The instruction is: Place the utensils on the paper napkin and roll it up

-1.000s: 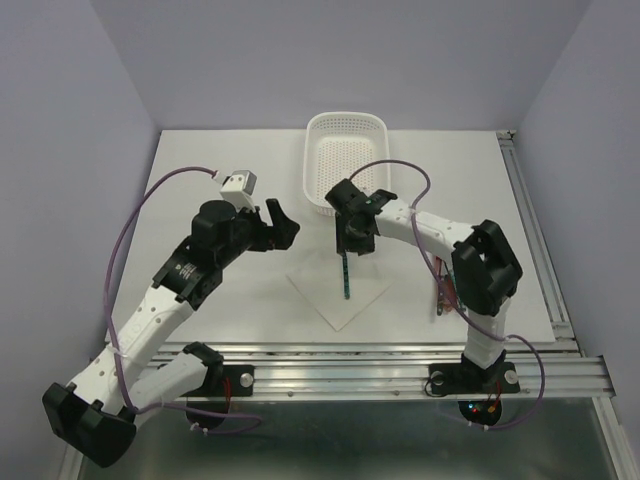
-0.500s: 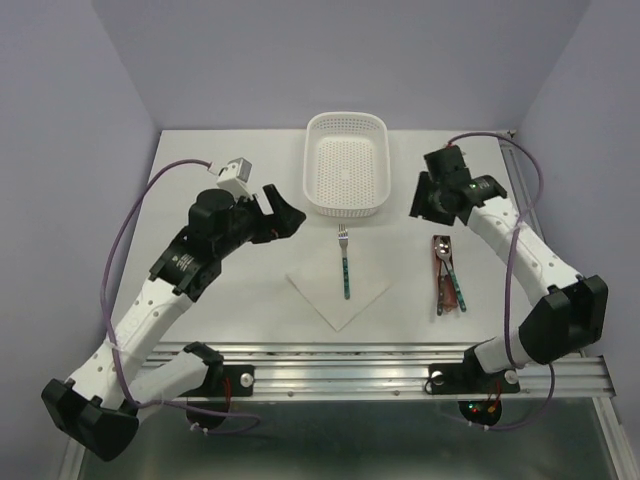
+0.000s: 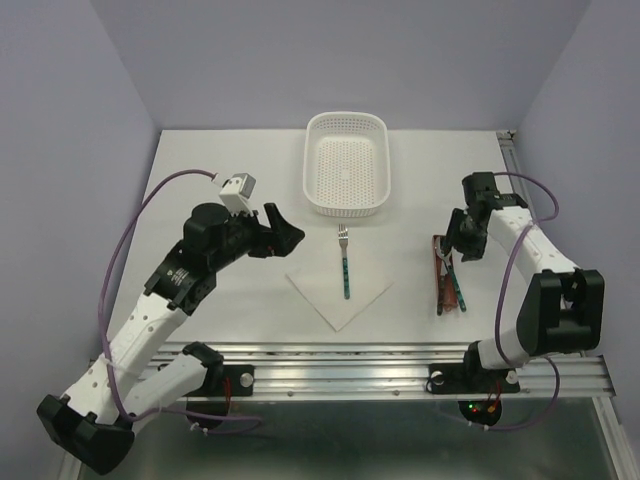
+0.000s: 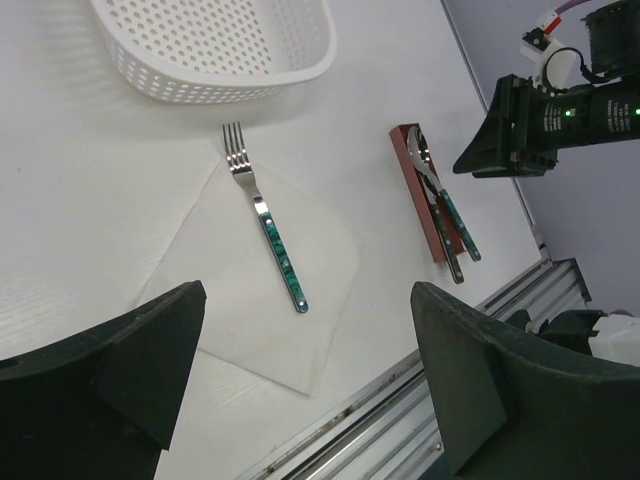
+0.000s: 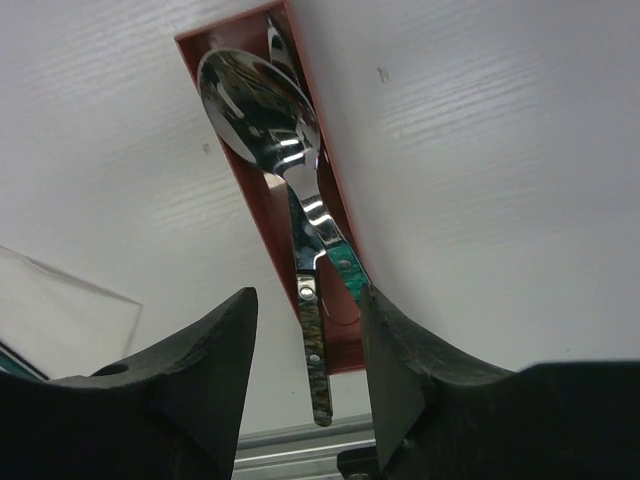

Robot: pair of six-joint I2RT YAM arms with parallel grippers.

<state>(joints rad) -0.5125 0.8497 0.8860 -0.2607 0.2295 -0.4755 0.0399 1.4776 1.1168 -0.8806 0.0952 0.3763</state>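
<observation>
A green-handled fork [image 3: 344,266] lies on the white paper napkin [image 3: 338,298], tines toward the basket; the left wrist view shows the fork [image 4: 266,229] and napkin [image 4: 240,310] too. A spoon [image 5: 262,108] with a shiny bowl rests in a narrow red holder [image 5: 276,245] beside another green-handled utensil [image 5: 346,271]. My right gripper [image 5: 310,320] hangs open just above their handles, touching neither. My left gripper [image 3: 283,231] is open and empty, raised left of the napkin.
A white perforated basket [image 3: 345,130] stands behind the napkin. The red holder [image 3: 440,290] sits right of the napkin, near the metal rail [image 3: 400,355] along the table's front edge. Purple walls close in the left, back and right.
My right arm left the fork on the napkin and swung right, then came down over the red holder. The left arm shifted only slightly.
</observation>
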